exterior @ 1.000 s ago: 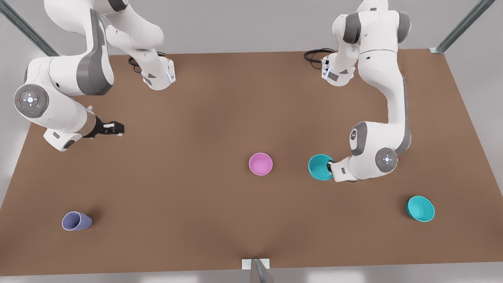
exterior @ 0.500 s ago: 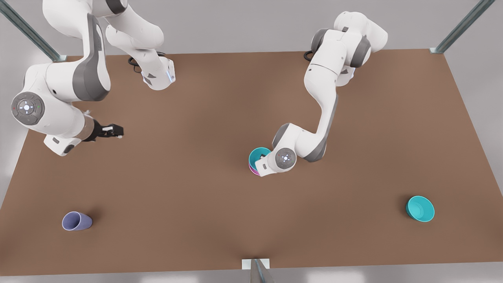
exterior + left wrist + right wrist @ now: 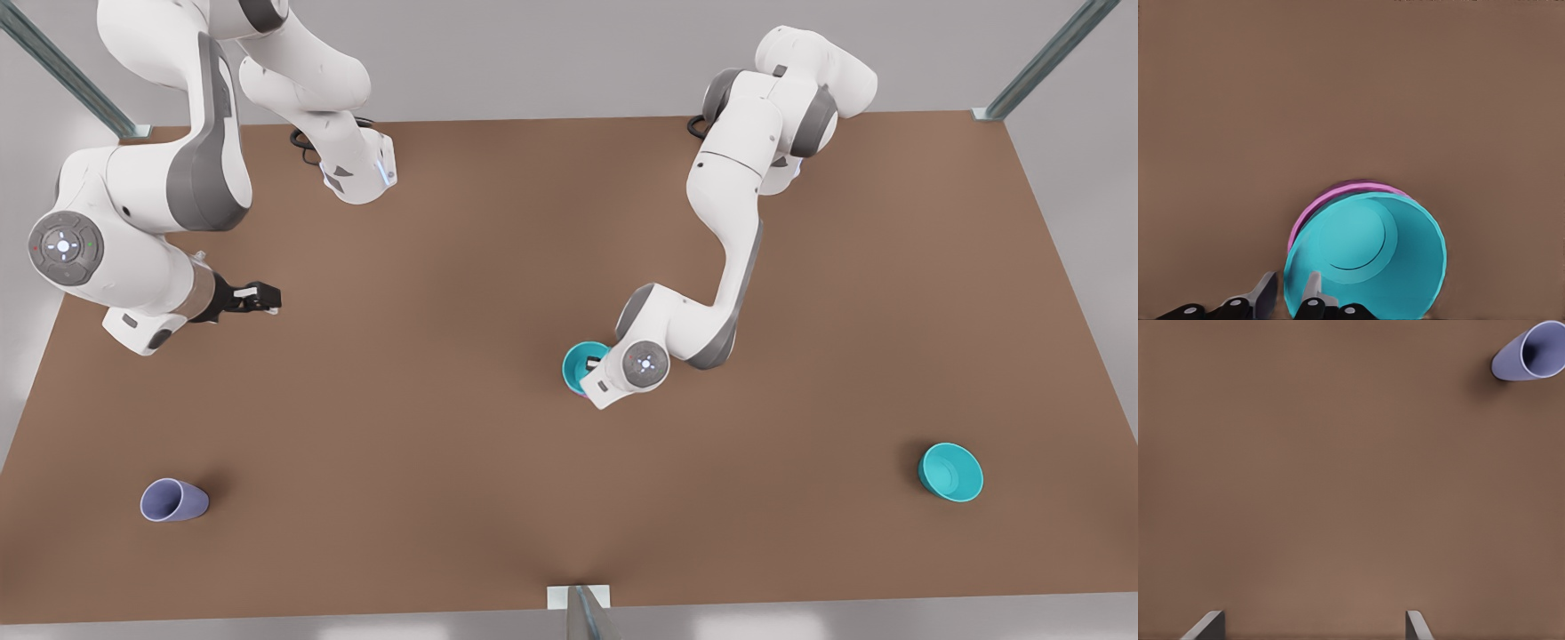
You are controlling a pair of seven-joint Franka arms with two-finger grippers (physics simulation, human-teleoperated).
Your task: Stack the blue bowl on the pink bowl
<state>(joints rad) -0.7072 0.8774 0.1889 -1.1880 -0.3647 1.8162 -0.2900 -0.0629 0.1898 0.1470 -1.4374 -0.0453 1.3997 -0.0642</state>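
Left wrist view has the left end effector (image 3: 1290, 293) slightly open around the rim of the blue bowl (image 3: 1368, 260), one finger (image 3: 1265, 295) outside the wall and the other inside. The blue bowl sits nested in the pink bowl (image 3: 1338, 193), whose magenta edge peeks out along one side. From the front view, the blue bowl (image 3: 582, 363) is near the middle of the brown surface (image 3: 498, 249), with the left end effector (image 3: 592, 364) at its edge. The right end effector (image 3: 262, 298) hangs above the surface at the front view's left, well apart from the bowls, its fingers (image 3: 1208, 625) spread wide and holding nothing. A lavender cup (image 3: 172, 500) stands upright near the front view's lower left. A second teal bowl (image 3: 950, 472) rests at the front view's lower right.
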